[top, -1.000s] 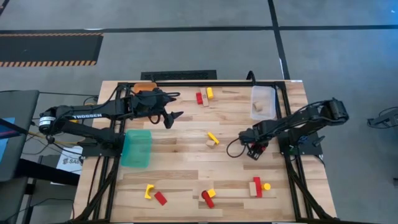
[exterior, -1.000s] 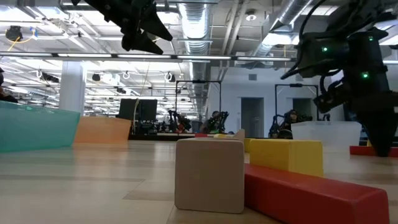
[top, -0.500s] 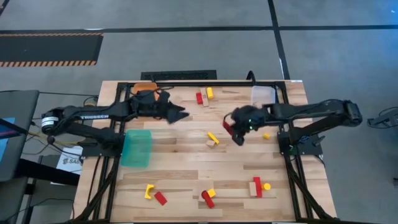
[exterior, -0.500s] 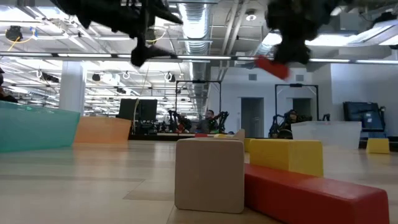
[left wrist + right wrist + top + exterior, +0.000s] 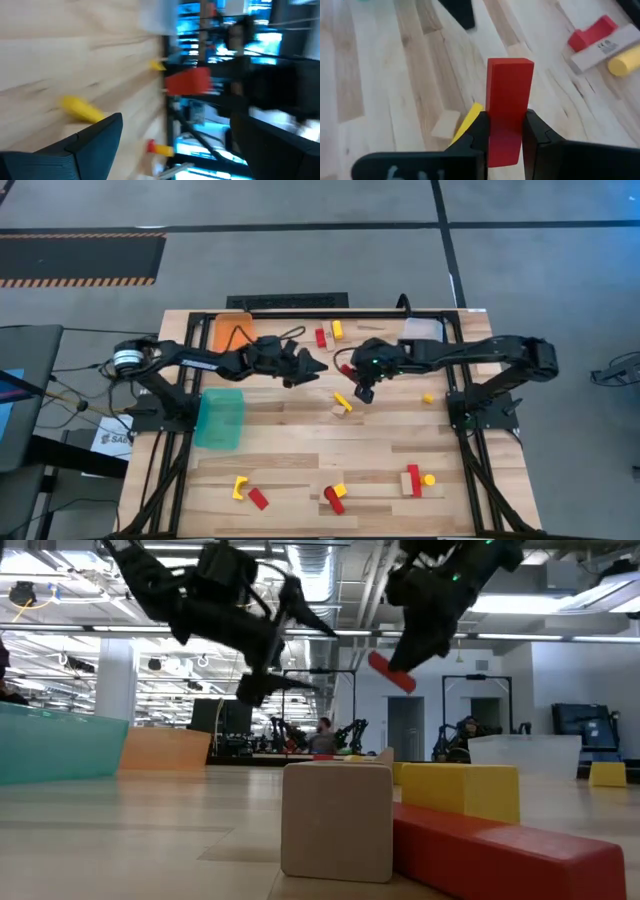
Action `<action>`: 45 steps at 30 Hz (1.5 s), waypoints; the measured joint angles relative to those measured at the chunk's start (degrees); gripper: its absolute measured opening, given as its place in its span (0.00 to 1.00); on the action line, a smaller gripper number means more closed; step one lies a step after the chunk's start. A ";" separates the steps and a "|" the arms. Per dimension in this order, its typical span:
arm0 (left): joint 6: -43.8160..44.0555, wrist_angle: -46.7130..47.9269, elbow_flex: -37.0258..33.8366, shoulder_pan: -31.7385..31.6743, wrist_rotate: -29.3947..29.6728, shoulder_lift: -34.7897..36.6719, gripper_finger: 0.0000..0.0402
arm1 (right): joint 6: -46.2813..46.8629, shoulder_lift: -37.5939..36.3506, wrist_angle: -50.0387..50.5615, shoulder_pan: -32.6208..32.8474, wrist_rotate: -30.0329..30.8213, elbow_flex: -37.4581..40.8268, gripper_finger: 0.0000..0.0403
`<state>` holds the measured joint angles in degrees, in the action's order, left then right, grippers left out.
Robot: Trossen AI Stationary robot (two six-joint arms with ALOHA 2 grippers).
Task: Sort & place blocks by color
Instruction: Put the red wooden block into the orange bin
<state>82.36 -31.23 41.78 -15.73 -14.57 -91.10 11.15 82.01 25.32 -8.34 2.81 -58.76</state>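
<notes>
Bins sit along the table's left side: a teal bin [image 5: 220,418] near the left edge and an orange bin [image 5: 232,330] at the far left corner, likely each meant for 1 colour. Reaching out past them over the table's middle, the left arm stretches nearly flat, and the left gripper [image 5: 318,365] hangs above the wood with its fingers spread wide and nothing between them. It points toward the other arm, which looks like readiness to receive a block, though that is only a guess.

Just right of it, the right gripper [image 5: 363,392] hovers in the air above the table's middle, the right arm extended long from its base on the right side. Its fingers are clenched on a red block [image 5: 509,107], a bar gripped by its lower half so that most of its length sticks out beyond the fingertips. Held that way, the free end is easy for another gripper to take. Below it on the table lie a yellow block [image 5: 343,401] and a pale wood block [image 5: 338,411], touching.

Farther right, a clear bin [image 5: 422,342] stands at the far right. More blocks are scattered along the near edge, so sorting has much left to do.
</notes>
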 joint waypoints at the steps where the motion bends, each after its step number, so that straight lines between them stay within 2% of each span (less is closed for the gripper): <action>1: -0.03 -0.21 1.08 0.05 -0.12 -1.67 0.89 | -0.57 1.20 -0.59 0.11 -0.29 -0.31 0.15; 6: -2.30 -0.32 5.26 0.43 -3.23 -7.31 0.89 | -2.59 6.51 -0.14 0.26 -1.65 -2.30 0.15; 11: -3.66 1.54 7.79 0.36 -2.81 -10.26 0.87 | -3.63 9.59 -1.40 1.29 -3.16 -4.92 0.15; 15: -4.22 2.56 7.69 0.38 -2.08 -10.61 0.82 | -4.21 11.29 -0.93 1.97 -3.19 -6.45 0.15; 21: -4.72 2.19 7.69 0.40 -2.16 -10.61 0.66 | -5.27 12.10 -1.10 2.21 -3.27 -7.24 0.16; 36: -4.75 1.82 7.71 0.79 -3.63 -10.61 0.19 | -5.40 12.08 -0.29 0.76 -2.76 -7.24 0.16; 40: -4.91 2.06 7.71 0.73 -3.35 -10.61 0.11 | -6.50 12.08 -0.33 0.87 -2.21 -7.24 0.16; 45: -6.53 2.20 7.65 0.75 -4.23 -10.61 0.10 | -6.22 12.03 -0.28 0.81 -2.59 -7.24 0.18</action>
<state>75.83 -29.03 49.43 -14.98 -18.79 -101.71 4.93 94.04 25.04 -7.53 0.22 -66.00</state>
